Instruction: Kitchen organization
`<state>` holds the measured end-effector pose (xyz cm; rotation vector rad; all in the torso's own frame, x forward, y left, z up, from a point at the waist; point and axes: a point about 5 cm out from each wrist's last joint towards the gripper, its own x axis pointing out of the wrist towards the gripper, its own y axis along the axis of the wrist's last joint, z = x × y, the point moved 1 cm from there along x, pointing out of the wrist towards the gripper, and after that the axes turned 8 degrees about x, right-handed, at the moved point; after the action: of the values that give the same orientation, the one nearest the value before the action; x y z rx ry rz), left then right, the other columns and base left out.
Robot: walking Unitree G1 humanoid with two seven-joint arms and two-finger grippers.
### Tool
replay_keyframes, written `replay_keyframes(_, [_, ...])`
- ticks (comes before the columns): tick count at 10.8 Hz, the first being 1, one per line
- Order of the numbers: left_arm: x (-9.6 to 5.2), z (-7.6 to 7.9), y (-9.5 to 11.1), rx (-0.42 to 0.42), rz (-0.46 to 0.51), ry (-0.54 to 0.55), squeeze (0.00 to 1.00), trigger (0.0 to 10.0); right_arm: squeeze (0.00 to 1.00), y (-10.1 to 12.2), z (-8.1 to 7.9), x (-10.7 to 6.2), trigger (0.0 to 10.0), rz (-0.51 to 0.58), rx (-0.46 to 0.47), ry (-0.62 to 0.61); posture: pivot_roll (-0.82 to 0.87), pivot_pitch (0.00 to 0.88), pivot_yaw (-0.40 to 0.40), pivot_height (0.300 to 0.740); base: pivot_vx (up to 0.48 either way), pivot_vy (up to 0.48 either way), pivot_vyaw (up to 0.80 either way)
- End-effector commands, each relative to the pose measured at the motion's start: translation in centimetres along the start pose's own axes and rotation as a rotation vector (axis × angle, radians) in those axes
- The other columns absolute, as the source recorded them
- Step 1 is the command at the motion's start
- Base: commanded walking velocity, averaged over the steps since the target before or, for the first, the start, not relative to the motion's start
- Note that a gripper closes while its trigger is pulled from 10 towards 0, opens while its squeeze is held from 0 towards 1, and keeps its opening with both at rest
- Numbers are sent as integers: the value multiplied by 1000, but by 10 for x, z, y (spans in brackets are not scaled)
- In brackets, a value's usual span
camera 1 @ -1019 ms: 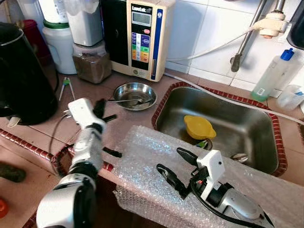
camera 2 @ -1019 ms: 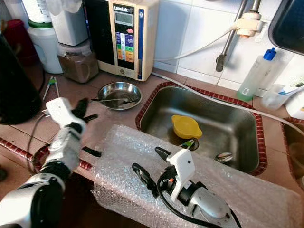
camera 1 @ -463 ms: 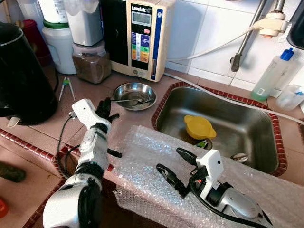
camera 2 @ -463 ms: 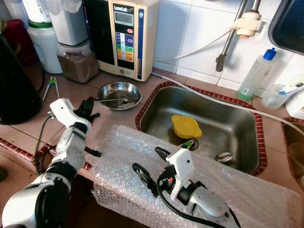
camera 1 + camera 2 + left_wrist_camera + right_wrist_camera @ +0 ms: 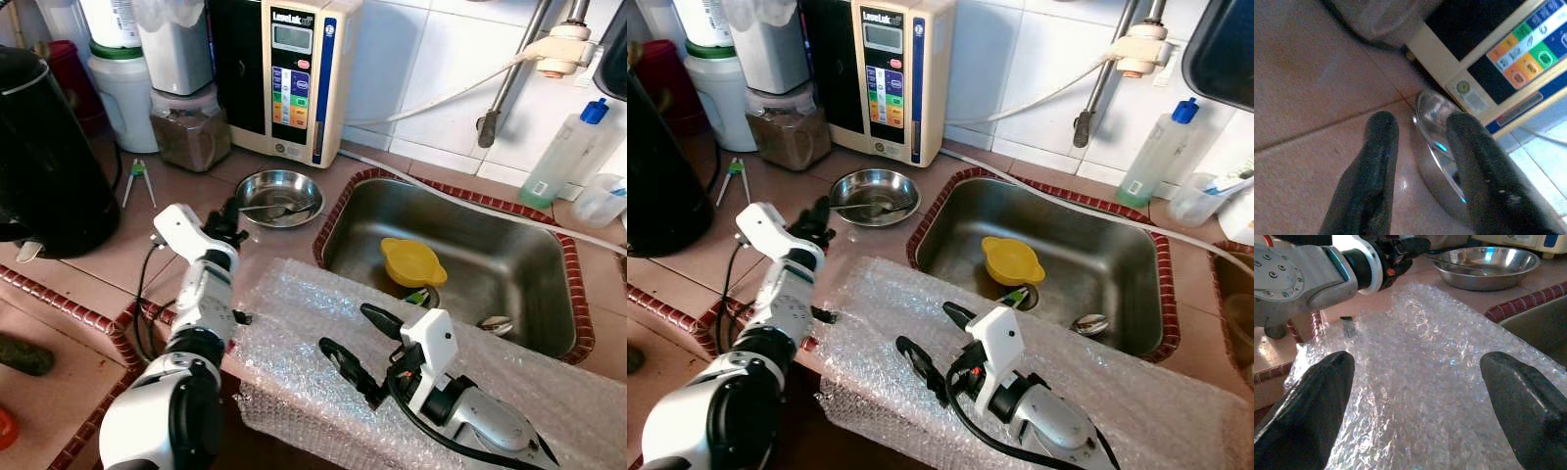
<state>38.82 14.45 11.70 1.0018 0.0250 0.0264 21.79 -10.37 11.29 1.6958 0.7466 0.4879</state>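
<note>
Left gripper [image 5: 227,217]: held low over the tiled table, just beside the near-left rim of the steel bowl; in the left wrist view the two black fingers [image 5: 1374,171] are seen parted, with one finger in front of the bowl's rim and nothing clamped between them.
Right gripper [image 5: 361,340]: held above the bubble wrap at the table's front edge, fingers spread wide, nothing held.
Steel bowl [image 5: 279,195]: set on the table between the water purifier at the back wall and the sink's left rim; a fork [image 5: 284,207] is laid inside it, across the bowl.
Bubble wrap [image 5: 294,323]: a clear sheet spread over the table's front edge and the near rim of the sink, its front part hanging over the edge.
Sink [image 5: 500,235]: a steel basin sunk into the table with a red tile border; a yellow cup [image 5: 411,261] is lying in it near the drain, and a spoon [image 5: 495,322] is lying by the near wall.
Water purifier [image 5: 290,73]: a cream and black unit with coloured buttons, stood against the tiled wall at the back of the table.
Black kettle [image 5: 44,157]: stood at the table's left edge.
Containers: a jar of brown powder [image 5: 189,132] and a white jug [image 5: 122,88] are stood at the back-left corner.
Soap bottle [image 5: 563,157]: a clear bottle with a blue cap, stood at the back-right behind the sink.
</note>
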Motion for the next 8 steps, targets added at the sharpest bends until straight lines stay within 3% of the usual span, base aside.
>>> replay_keyframes(1, [4, 11, 0, -29, -15, -14, 1000, 10000, 592, 0, 1, 0, 10000, 0, -9, -5, -43, 0, -5, 740, 0, 0, 0])
replay_keyframes(8, [4, 22, -12, -87, -78, -9, 1000, 10000, 592, -2, 0, -4, 10000, -9, -15, -18, -71, 0, 2, 740, 0, 0, 0])
